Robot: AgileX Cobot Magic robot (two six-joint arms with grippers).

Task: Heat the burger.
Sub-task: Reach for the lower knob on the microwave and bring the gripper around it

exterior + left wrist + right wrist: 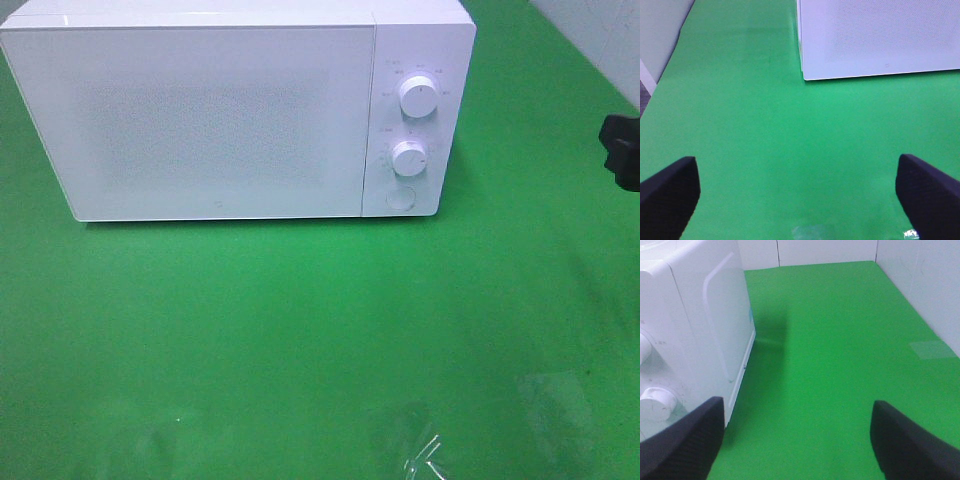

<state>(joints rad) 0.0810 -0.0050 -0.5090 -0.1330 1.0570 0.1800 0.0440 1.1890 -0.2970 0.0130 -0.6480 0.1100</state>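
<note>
The burger is out of view in all three frames. A white microwave (220,110) stands at the back of the green mat with its door shut; two round dials (418,97) and a round button (400,198) sit on its right panel. My left gripper (799,200) is open over bare green mat, with the microwave's front lower corner (880,35) ahead of it. My right gripper (797,440) is open and empty beside the microwave's right side (695,315). In the exterior high view only a black part of the right arm (620,150) shows at the right edge.
Green mat (300,330) covers the table in front of the microwave. Clear tape patches (425,455) lie near the front edge, and another tape patch (932,349) lies by the white wall (920,280) on the right.
</note>
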